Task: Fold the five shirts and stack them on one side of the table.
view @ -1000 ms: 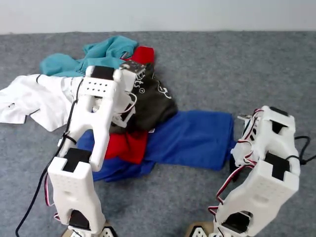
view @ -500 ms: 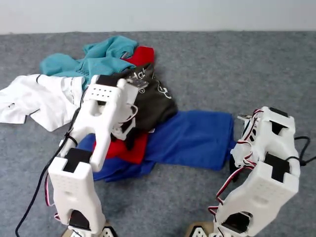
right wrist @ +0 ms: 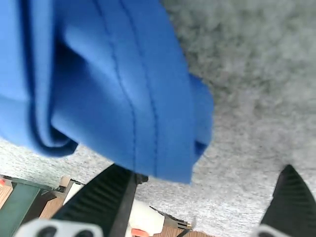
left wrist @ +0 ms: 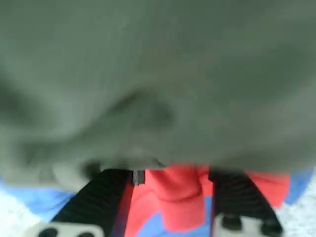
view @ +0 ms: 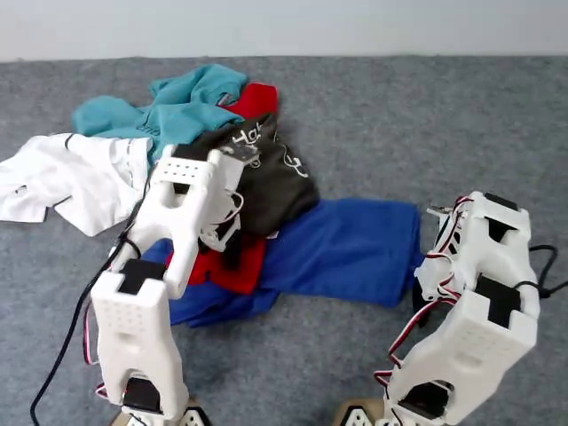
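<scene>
Unfolded toward the table's (view: 444, 115) left edge: white shirt (view: 71, 177), teal shirt (view: 169, 106), red shirt (view: 226, 262), dark shirt (view: 271, 182) with unreadable white print; blue shirt (view: 346, 248) mid-table. Open room along the right edge. Spread apart astride a red fold, left hand (left wrist: 163, 180); spread apart at the blue hem, right hand (right wrist: 201, 174).

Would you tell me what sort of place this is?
Likely a robotics lab bench: two white plastic robot arms at a grey carpet-like tabletop, with a heap of coloured cotton shirts.
</scene>
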`<act>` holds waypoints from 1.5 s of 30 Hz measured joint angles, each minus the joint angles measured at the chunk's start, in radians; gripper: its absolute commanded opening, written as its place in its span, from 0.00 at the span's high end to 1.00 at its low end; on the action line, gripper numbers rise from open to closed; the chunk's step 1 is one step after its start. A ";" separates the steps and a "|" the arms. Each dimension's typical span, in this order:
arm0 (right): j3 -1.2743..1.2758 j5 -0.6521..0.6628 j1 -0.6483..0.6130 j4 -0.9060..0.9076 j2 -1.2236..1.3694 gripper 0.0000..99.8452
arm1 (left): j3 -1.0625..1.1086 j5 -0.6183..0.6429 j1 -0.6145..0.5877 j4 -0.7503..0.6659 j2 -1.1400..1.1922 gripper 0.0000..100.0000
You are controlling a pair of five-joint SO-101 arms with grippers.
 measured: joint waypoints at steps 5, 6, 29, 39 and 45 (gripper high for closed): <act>0.000 0.000 0.000 0.000 0.000 0.61 | -0.043 0.000 0.000 0.011 0.046 0.95; 0.000 0.000 0.000 0.000 0.000 0.61 | -0.052 0.000 0.002 0.012 0.049 0.95; 0.000 0.000 0.000 0.000 0.000 0.61 | -0.417 -0.005 -0.080 0.006 0.077 0.95; 0.000 0.000 0.000 0.000 0.000 0.61 | -0.417 0.244 -0.249 -0.229 0.077 0.92; 0.000 0.000 0.000 0.000 0.000 0.61 | -0.417 0.339 -0.365 -0.284 0.077 0.90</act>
